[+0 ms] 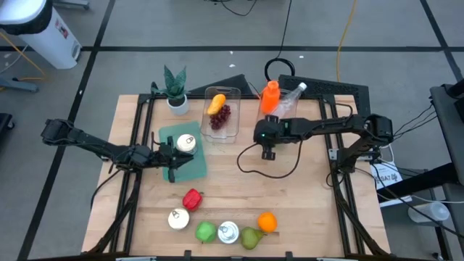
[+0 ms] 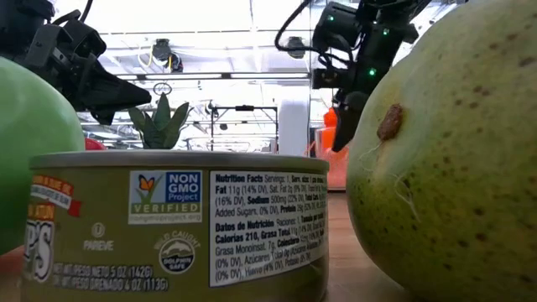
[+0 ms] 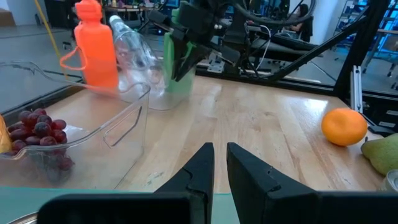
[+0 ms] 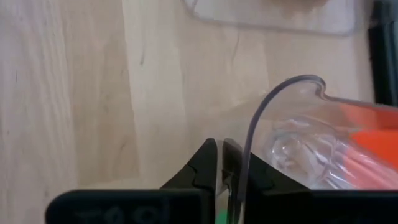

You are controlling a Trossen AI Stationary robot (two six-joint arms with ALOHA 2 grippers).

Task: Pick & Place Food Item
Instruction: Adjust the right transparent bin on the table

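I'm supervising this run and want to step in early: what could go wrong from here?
1. The shut right tool sits close by the clear bottle and orange bottle; a swing could topple them.
2. The cable hanging in a loop from the right arm might snag.
3. The left tool, over the green board, is shut and would shove food, not grip it.

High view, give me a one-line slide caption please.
Both grippers shut: left gripper over the green cutting board, right gripper beside the clear container of grapes.
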